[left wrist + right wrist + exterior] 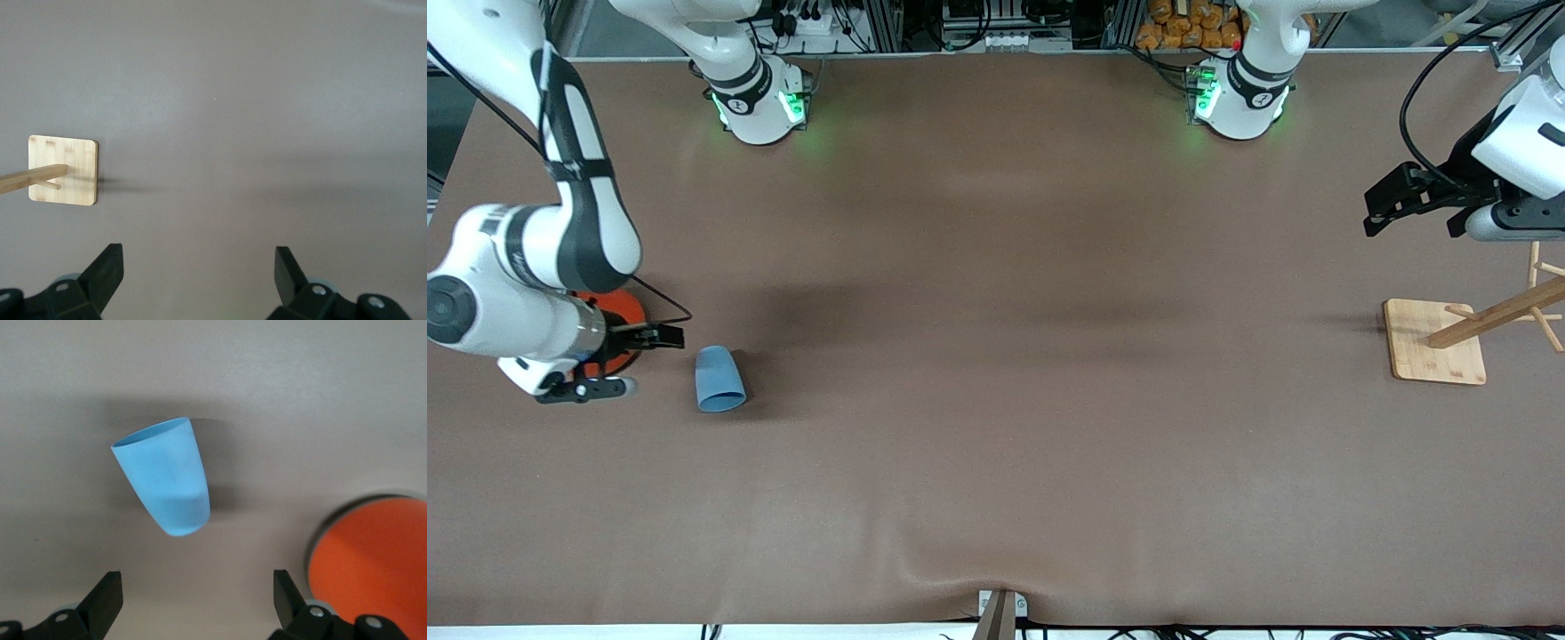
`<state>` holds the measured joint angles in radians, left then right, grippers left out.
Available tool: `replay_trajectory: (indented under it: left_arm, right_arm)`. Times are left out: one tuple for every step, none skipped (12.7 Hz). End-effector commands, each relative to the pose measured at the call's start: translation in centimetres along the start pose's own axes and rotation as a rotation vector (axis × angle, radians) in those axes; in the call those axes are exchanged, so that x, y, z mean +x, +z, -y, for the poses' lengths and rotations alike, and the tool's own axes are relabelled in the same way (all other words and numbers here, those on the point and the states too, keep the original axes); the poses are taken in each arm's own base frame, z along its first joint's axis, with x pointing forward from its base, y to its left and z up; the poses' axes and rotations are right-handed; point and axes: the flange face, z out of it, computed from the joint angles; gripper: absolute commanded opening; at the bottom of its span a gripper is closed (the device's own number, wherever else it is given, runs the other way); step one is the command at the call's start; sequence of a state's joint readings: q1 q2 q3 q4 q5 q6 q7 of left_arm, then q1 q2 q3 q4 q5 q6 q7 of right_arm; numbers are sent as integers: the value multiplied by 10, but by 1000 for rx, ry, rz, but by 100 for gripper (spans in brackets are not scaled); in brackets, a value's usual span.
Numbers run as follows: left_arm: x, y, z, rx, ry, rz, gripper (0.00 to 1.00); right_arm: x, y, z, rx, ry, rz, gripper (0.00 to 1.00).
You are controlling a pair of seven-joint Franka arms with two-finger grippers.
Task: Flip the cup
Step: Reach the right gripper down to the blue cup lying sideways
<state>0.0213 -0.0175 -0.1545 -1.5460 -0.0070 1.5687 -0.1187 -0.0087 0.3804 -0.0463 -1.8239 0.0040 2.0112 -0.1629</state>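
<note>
The cup (719, 380) lies on its side on the brown table (996, 400), toward the right arm's end. Its wide mouth points toward the front camera and its rounded base points toward the robots' bases. The orange can (616, 333) stands just beside the cup, closer to the table's end, and is partly hidden by the right arm.

The right gripper (624, 362) hovers by the can, beside the cup and apart from it. Its fingers are spread wide and empty; the right wrist view shows both black fingertips (105, 595) with bare table between them, the cup (165, 483) lying ahead of them and the can (373, 553) off to the side.

The left gripper (1392, 206) waits in the air at the left arm's end of the table, well apart from the cup, near a wooden stand (1434, 340) with slanted pegs. Its fingers are also released, with nothing between them.

As for progress, the flip looks not yet begun: the cup is not gripped and does not stand either way up. What seems left is everything that matters: closing on the cup's wall, lifting, turning it and setting it down. The right arm appears best placed for that.
</note>
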Motion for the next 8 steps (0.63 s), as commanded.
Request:
replay_trajectory:
  left_arm:
    - [2, -5, -3, 6, 7, -10, 100]
    - [2, -6, -3, 6, 7, -11, 100]
    - [2, -5, -3, 6, 7, -11, 100]
    - [2, -4, -4, 6, 4, -8, 100]
    - [2, -5, -4, 6, -2, -11, 100]
    - [3, -4, -4, 6, -2, -10, 100]
    - [3, -4, -4, 6, -2, -10, 100]
    - [3, -4, -3, 6, -4, -10, 100]
  right_arm:
    - [11, 25, 14, -8, -46, 1, 100]
    - [15, 37, 18, -8, -78, 7, 100]
    - [19, 50, 18, -8, -106, 6, 100]
    - [24, 63, 18, -11, -127, -3, 100]
    - [29, 73, 19, -16, -139, -18, 100]
    - [33, 81, 22, -19, -155, -31, 100]
    - [37, 90, 27, -21, -173, -45, 100]
    - [40, 99, 30, -24, -181, -55, 100]
